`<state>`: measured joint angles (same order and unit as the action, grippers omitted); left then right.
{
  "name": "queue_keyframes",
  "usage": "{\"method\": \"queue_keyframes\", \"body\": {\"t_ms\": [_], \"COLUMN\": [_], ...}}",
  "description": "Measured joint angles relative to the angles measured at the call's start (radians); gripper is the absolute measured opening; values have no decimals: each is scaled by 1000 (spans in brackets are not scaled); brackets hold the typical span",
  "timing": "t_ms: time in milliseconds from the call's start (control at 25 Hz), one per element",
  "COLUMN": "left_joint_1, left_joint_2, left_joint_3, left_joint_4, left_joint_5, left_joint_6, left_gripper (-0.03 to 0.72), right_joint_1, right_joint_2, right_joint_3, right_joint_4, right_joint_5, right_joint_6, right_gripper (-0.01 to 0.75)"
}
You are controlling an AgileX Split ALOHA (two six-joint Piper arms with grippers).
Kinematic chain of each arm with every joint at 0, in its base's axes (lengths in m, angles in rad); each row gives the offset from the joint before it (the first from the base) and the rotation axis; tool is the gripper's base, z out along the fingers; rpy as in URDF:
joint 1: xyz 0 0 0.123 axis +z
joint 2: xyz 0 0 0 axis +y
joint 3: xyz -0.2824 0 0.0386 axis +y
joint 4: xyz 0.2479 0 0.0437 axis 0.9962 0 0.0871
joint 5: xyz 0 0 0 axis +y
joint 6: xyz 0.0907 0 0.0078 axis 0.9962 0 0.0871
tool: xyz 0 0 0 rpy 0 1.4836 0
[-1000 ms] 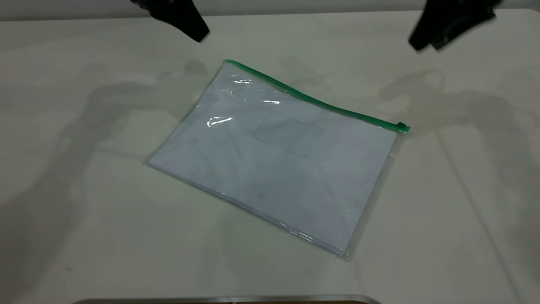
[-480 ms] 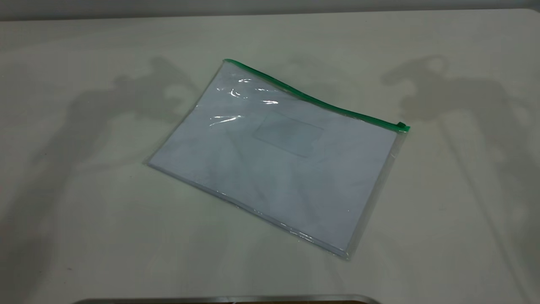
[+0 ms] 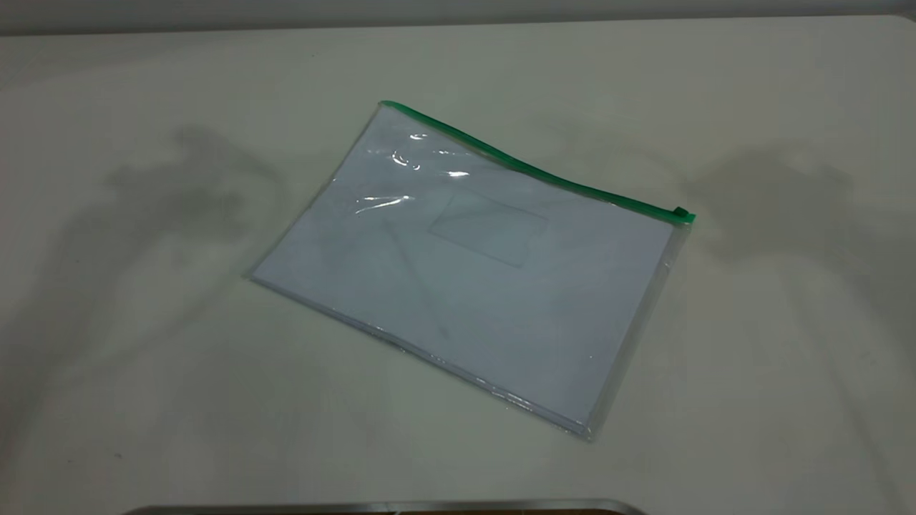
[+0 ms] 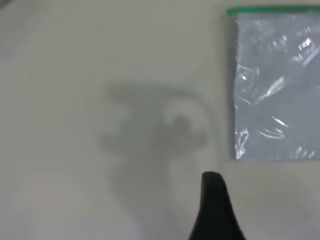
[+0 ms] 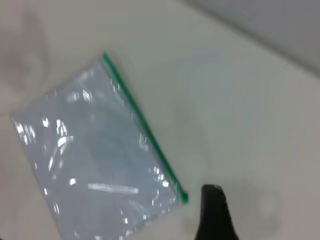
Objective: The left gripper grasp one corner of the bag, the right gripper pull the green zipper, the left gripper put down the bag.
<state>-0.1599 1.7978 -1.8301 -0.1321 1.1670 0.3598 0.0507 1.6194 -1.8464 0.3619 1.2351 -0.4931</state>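
The bag (image 3: 465,286) lies flat on the table, a clear pouch with white sheets inside and a small clear pocket (image 3: 489,227). The green zipper (image 3: 529,169) runs along its far long edge, with the slider tab (image 3: 682,213) at the right end. Neither gripper shows in the exterior view; only their shadows fall on the table either side of the bag. The left gripper (image 4: 216,205) hovers over bare table beside one corner of the bag (image 4: 277,90). The right gripper (image 5: 214,212) is rising high above the table, apart from the bag (image 5: 95,155).
The pale table (image 3: 143,357) spreads wide round the bag on all sides. A metal edge (image 3: 386,506) runs along the near side of the table. The table's far edge (image 3: 458,21) meets a grey wall.
Both arms, seen at the top of the exterior view one second ago, have left it. Their shadows have shifted and blurred. The bag has not moved.
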Motion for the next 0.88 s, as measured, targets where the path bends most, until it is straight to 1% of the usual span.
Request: {"method": "queue_keyframes", "body": {"t_ms": [120, 240, 440, 520, 680, 880], "left_joint_1": [0, 0, 0, 0, 0, 0], "left_joint_2": [-71, -147, -292, -363, -518, -750], "left_joint_3": [0, 0, 1, 26, 162, 419], "left_joint_4": [42, 78, 96, 90, 78, 77], "left_joint_5": [0, 0, 0, 0, 0, 1], "left_joint_6": [-61, -118, -196, -220, -246, -251], "left_gripper": [590, 590, 590, 590, 590, 590], "right_joint_1": [0, 0, 0, 0, 0, 0], "right_joint_2": [-102, -210, -399, -485, -656, -878], "right_joint_3": [6, 68, 266, 352, 528, 735], "right_joint_4": [-1, -2, 6, 11, 11, 11], "right_joint_5": [0, 0, 0, 0, 0, 0], "right_joint_6": [36, 55, 72, 73, 74, 74], "right_gripper": [561, 561, 561, 561, 561, 561]}}
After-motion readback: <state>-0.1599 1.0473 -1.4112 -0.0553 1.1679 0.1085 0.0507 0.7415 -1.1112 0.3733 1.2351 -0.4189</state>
